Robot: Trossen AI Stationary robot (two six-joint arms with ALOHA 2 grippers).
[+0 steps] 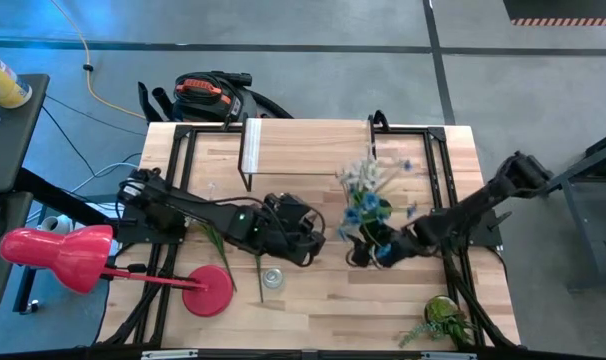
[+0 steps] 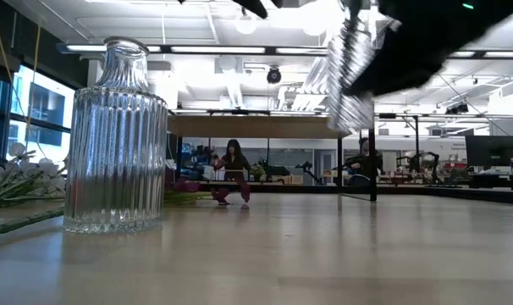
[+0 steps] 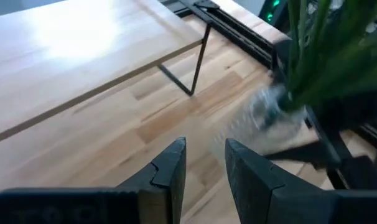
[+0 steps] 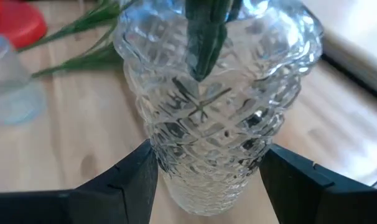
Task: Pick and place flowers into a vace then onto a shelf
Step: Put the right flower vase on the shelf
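Right now the right gripper has its jaws clamped on a cut-glass vase, one dark finger on each side of the patterned body, with green stems standing in its neck. In the high view that gripper sits right of center, and the flowers, blue and white, rise from it toward the upper middle of the frame. In the low view the held vase hangs in the upper right, clear of the tabletop.

The left gripper holds nothing, its jaws narrowly apart; in the high view it lies at center, just left of the right one. The shelf stands at the upper middle of the high view, and its plank and black leg fill the upper left of the left wrist view.

A second, ribbed glass vase stands upright at the left of the low view, with loose flowers lying on the tabletop beside it.
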